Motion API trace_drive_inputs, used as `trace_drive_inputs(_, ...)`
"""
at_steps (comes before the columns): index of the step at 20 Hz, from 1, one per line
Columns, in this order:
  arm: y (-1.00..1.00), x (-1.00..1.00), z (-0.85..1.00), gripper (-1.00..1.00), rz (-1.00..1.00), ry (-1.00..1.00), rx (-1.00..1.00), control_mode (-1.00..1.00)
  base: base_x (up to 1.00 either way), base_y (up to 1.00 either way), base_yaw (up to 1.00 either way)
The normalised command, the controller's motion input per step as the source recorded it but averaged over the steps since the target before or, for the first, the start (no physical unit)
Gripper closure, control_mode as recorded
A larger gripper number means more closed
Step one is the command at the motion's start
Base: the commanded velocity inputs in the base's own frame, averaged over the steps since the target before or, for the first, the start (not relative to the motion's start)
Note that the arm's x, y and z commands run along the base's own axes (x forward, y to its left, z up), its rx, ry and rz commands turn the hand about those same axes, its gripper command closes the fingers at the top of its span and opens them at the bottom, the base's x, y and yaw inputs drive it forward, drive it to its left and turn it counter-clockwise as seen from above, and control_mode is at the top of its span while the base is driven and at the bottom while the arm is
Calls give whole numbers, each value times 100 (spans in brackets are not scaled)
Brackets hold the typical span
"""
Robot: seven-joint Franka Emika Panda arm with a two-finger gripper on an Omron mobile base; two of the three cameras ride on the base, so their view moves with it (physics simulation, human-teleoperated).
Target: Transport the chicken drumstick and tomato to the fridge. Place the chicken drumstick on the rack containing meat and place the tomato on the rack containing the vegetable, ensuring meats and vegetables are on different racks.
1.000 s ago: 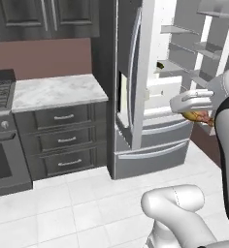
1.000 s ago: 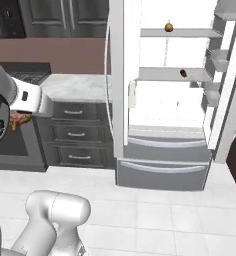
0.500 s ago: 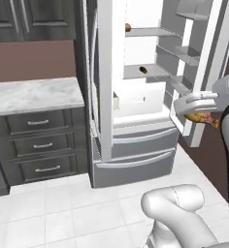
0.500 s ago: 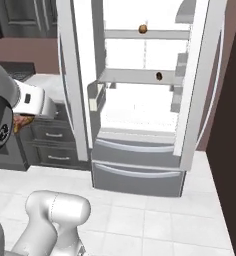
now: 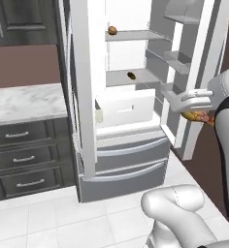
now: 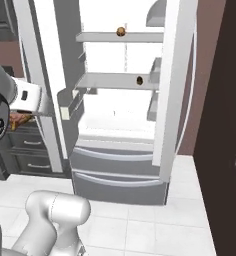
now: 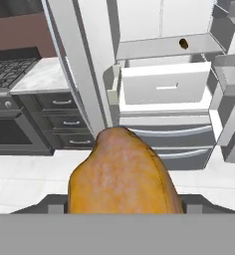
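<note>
Chicken drumstick is gripped in the end effector; fridge doors are seen open; top rack is occupied by a brown lump; a dark item is seen one shelf down.

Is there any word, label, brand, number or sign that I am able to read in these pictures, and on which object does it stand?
None: no readable text stands anywhere.
The tall white fridge, the dark grey cabinet drawers and the black stove carry no lettering.
The golden orange-brown chicken drumstick, held in the end effector, is plain.
</note>
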Motion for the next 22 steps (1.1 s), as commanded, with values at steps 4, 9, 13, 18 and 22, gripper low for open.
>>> trace_drive_inputs(4, 0, 0, 0, 100, 0, 0, 0, 100, -11, -54, -3)
trace_drive_inputs(9, 0, 0, 0, 100, 0, 0, 0, 100, 11, -23, 0)
trace_drive_inputs(13, 0, 0, 0, 100, 0, 0, 0, 100, 91, 0, 1)
trace_drive_inputs(18, 0, 0, 0, 100, 0, 0, 0, 100, 98, -21, 6)
trace_drive_inputs(22, 0, 0, 0, 100, 0, 0, 0, 100, 100, -12, 6)
